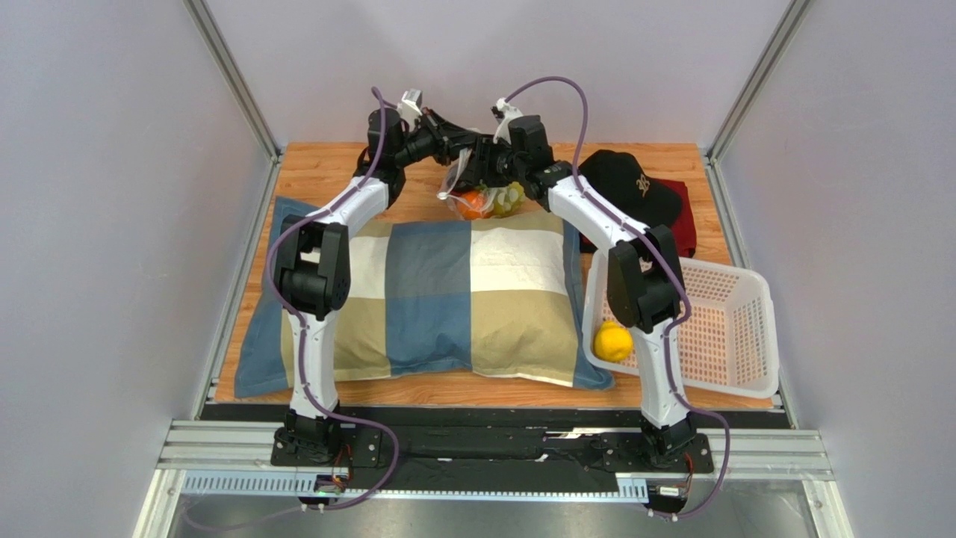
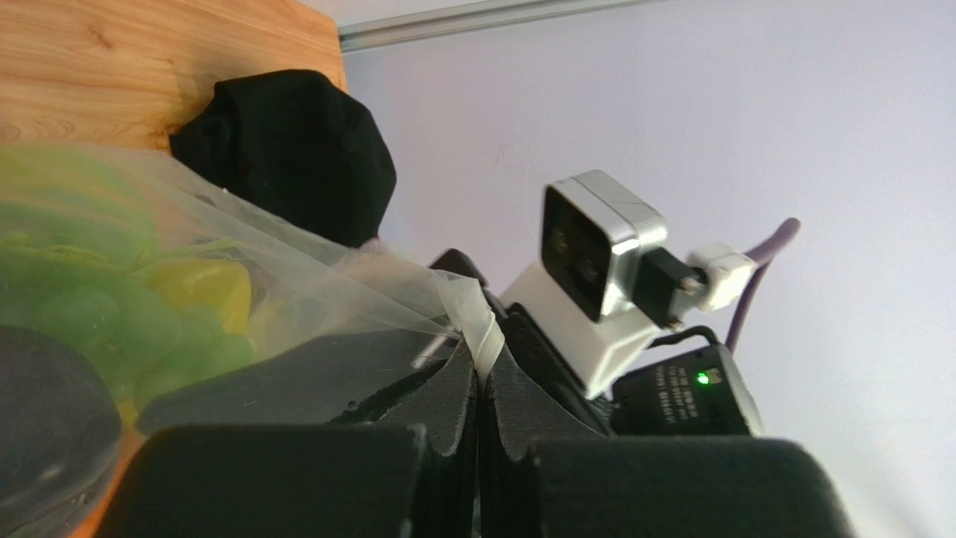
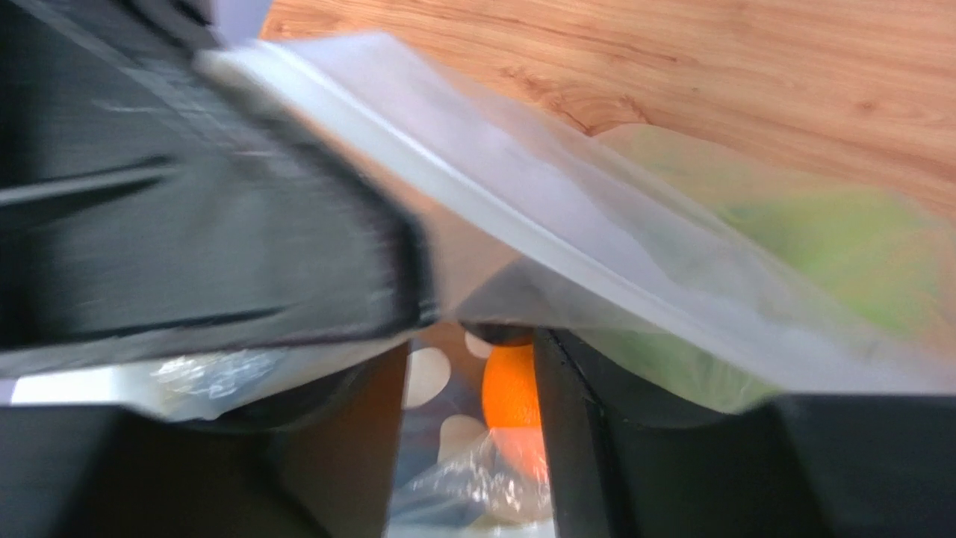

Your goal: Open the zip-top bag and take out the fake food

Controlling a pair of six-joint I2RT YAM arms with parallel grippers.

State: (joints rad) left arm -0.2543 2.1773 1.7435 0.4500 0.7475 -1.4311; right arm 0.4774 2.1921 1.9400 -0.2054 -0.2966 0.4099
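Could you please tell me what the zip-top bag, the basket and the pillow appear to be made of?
The zip-top bag: thin clear plastic film, glossy, since it creases and the fake food shows through. The basket: probably rigid white plastic, matte, with moulded perforated walls. The pillow: apparently woven fabric in a blue-and-beige check, matte; its filling cannot be seen.

One bag (image 1: pixel 485 193), one pillow (image 1: pixel 449 294), one basket (image 1: pixel 765 336), one lemon (image 1: pixel 613 341)

Plastic, wood, cloth
The zip-top bag (image 2: pixel 314 280) is clear glossy film (creased, dot-printed); the table (image 3: pixel 696 67) is matt grained wood, the pillow (image 1: pixel 449 303) woven cloth, the basket (image 1: pixel 729 325) smooth perforated plastic, the cap (image 1: pixel 628 179) matt fabric.
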